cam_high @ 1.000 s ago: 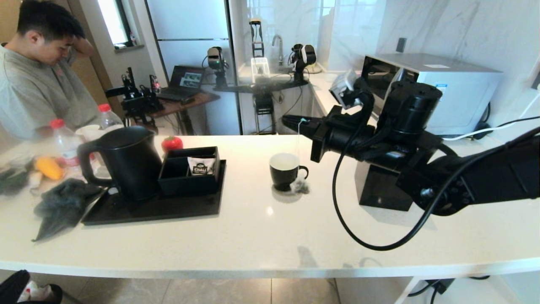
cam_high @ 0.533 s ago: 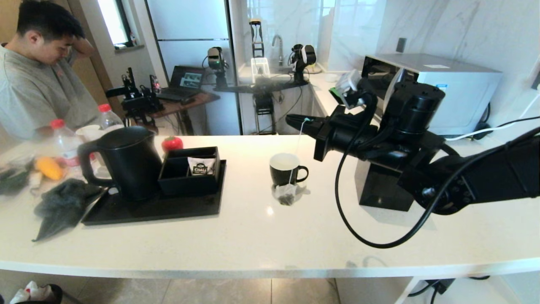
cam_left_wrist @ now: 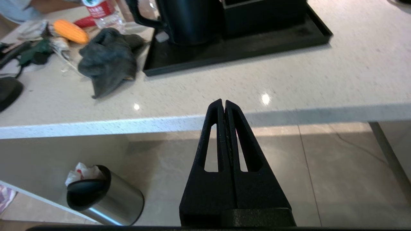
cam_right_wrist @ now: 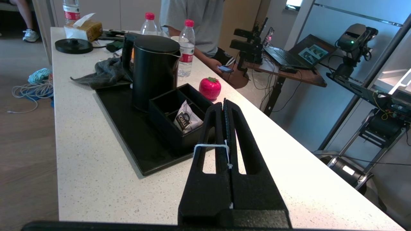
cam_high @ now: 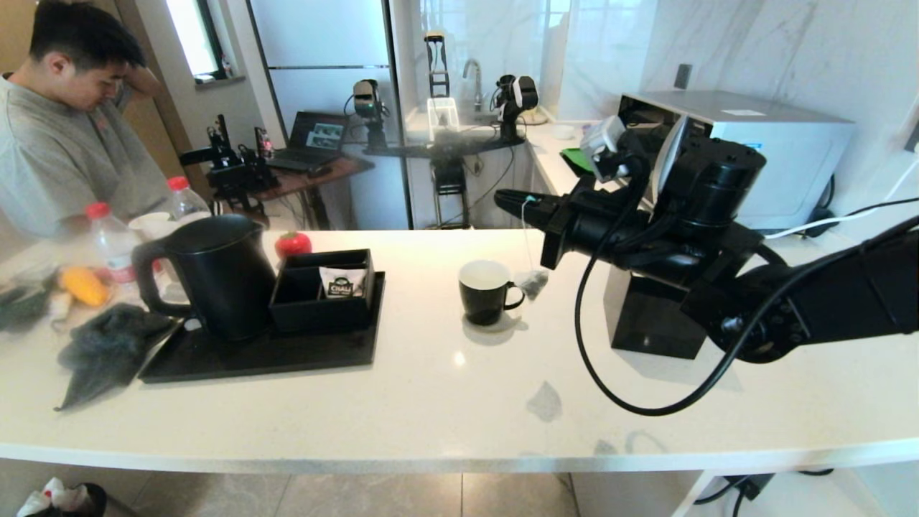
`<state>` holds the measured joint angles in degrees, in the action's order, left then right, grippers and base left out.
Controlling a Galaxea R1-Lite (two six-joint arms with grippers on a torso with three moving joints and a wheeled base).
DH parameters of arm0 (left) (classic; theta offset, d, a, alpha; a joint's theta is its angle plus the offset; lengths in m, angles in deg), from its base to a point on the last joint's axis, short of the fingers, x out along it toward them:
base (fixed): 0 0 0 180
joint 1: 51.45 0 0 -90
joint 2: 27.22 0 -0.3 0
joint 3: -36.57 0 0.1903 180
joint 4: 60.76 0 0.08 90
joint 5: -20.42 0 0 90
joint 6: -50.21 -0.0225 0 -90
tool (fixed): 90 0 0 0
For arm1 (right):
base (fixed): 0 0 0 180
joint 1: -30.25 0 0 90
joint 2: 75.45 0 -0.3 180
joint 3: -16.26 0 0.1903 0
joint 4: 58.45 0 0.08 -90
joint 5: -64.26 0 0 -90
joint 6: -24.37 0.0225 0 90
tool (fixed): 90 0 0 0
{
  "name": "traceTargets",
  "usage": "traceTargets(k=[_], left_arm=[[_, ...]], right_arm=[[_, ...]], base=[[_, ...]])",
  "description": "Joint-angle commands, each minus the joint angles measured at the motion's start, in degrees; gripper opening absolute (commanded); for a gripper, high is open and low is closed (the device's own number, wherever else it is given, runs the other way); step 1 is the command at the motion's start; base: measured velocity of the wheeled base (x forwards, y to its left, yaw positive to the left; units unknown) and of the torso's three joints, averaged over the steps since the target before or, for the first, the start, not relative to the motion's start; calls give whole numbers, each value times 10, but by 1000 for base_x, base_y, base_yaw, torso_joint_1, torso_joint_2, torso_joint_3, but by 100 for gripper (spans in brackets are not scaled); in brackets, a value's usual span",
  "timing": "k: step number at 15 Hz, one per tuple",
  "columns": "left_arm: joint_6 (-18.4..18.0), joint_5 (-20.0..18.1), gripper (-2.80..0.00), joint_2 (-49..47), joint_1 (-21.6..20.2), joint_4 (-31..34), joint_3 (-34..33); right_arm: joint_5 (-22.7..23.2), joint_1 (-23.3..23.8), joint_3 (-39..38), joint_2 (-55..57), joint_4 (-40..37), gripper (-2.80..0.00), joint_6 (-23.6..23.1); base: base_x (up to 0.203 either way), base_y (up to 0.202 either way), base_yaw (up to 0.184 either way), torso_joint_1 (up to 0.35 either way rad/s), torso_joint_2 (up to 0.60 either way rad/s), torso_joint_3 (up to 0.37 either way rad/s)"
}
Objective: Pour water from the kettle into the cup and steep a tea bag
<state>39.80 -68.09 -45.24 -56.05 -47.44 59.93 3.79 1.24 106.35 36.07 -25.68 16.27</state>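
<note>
The black kettle stands on the black tray at the left. A small black cup with a white inside sits on the counter to the tray's right. My right gripper hovers above and just right of the cup, shut on the tea bag's white string. The tea bag dangles in the air beside the cup's handle, outside the cup. My left gripper is shut and empty, in front of the counter's front edge.
A black divided box holding a white CHALI sachet sits on the tray. A red strawberry-shaped object, grey cloth, bottles and a person are at the left. A black cube stands right of the cup.
The right gripper has shifted slightly right. The tea bag swung from low in front of the cup up to the right of its handle.
</note>
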Motion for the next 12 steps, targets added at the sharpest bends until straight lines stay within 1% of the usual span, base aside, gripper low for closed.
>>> traceTargets(k=[1,2,4,5,7,8,10,12], left_arm=[[17,-4,-280,26,7,24,0],[26,-8,-280,26,7,23,0],[26,-45,-280,26,7,22,0],[28,-54,-280,26,7,39,0],[30,-47,-280,26,7,96,0],[35,-41,-280,26,8,111,0],[40,-40,-280,40,39,110,0],[44,-39,-280,116,46,109,0]], right_arm=[[2,2,0,2,4,-280,-1],[2,4,0,3,4,-280,-1],[2,8,0,10,4,-280,-2],[2,10,1,12,8,-280,-2],[2,14,0,17,20,-280,0],[2,17,0,18,21,-280,0],[2,19,1,19,21,-280,0],[3,21,3,23,22,-280,0]], base=[[0,0,0,0,0,0],[0,0,0,0,0,0],[0,0,0,0,0,0],[0,0,0,0,0,0],[0,0,0,0,0,0],[0,0,0,0,0,0],[0,0,0,0,0,0],[0,0,0,0,0,0]])
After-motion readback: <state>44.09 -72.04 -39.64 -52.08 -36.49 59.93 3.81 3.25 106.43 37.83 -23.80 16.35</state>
